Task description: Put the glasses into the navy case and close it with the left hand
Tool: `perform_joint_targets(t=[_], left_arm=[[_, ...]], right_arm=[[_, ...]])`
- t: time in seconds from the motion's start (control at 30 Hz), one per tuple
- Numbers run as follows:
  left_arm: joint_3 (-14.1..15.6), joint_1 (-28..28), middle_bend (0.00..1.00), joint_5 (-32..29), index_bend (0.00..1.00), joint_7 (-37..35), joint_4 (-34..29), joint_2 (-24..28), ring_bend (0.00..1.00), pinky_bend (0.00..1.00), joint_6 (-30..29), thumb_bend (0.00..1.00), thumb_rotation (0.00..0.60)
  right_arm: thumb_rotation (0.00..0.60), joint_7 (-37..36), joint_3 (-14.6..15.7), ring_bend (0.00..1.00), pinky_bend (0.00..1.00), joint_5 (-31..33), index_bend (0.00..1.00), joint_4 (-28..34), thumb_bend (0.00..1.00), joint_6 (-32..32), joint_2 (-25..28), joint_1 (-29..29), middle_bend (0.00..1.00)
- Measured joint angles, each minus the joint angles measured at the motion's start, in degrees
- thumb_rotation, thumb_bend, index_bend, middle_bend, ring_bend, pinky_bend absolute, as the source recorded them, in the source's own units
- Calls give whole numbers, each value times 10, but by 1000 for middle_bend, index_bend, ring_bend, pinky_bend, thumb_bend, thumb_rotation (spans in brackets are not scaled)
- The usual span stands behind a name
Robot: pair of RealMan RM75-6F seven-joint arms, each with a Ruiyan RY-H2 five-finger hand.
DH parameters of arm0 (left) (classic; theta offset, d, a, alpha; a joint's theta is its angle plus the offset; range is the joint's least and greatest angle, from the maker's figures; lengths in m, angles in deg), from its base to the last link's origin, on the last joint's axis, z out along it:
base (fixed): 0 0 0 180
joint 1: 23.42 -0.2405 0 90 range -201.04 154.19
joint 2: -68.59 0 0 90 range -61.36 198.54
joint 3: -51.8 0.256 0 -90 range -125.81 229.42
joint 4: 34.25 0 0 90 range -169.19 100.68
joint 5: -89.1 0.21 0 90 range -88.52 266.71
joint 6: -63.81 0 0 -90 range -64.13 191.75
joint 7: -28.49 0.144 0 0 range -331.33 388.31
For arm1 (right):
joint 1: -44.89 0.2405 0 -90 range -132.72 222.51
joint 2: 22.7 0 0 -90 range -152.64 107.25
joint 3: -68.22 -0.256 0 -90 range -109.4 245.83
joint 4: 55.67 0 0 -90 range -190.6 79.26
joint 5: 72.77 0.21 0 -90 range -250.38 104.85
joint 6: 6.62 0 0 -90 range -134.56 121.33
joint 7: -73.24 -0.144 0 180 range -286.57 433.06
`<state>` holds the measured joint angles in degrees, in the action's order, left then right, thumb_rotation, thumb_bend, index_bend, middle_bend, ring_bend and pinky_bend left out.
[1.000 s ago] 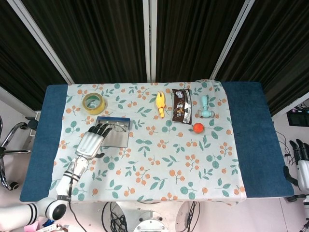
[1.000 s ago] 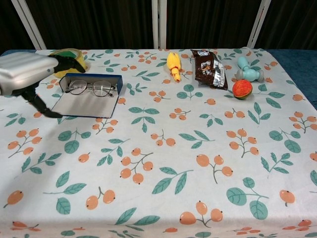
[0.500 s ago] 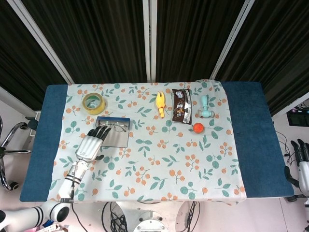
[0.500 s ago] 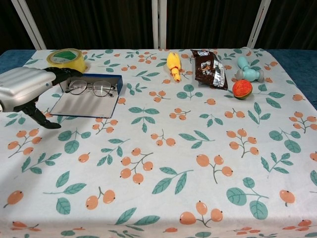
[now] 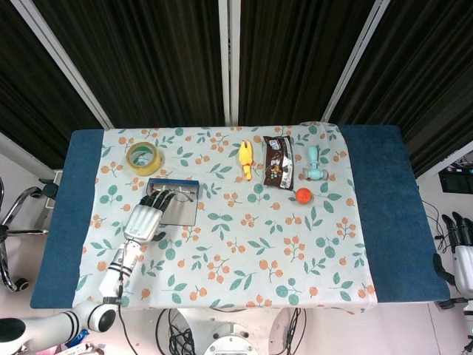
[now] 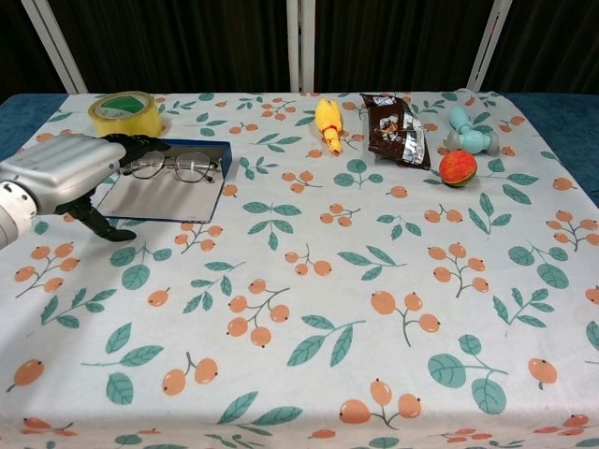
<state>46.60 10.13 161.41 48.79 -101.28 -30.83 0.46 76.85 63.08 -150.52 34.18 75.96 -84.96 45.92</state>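
Note:
The navy case (image 5: 182,181) (image 6: 178,145) lies open at the table's left, showing a grey lining. The glasses (image 5: 179,196) (image 6: 174,166) lie folded inside it, at its far end. My left hand (image 5: 145,217) (image 6: 67,172) hovers over the case's near left corner. Its fingers are stretched toward the glasses, the thumb points down at the cloth, and it holds nothing. The dark fingertips (image 6: 140,143) reach the case's left rim beside the glasses. My right hand (image 5: 463,251) hangs off the table at the lower right edge of the head view, fingers straight and empty.
A yellow tape roll (image 5: 143,157) (image 6: 124,110) sits just behind the case. Along the far edge lie a yellow toy (image 5: 245,159) (image 6: 328,122), a brown snack bag (image 5: 278,163) (image 6: 393,117), a teal toy (image 5: 315,164) (image 6: 468,131) and a red ball (image 5: 303,195) (image 6: 458,166).
My left hand has lowered over the case's near left corner. The glasses and case have not moved.

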Motion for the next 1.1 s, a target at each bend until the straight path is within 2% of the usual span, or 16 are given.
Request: perform_joint_targets(t=[0.63,0.9,1.1], left_arm=[[-18,20,45,-2,88,-15,66,-31,85,208,38,32,600],[-22,20,57,8,149,-65,123,-63,85,209,34,307,600],[-35,25,58,13,183,-93,164,-89,84,209,30,378,600]], right_arm=[[600,-4,1,0,0,8,0,-6,349,-10,-3,2,0],[600,-2,0,0,0,12,0,-5,349,-11,-2,2,0],[600,1,-1,0,0,14,0,-3,347,-11,-2,2,0]])
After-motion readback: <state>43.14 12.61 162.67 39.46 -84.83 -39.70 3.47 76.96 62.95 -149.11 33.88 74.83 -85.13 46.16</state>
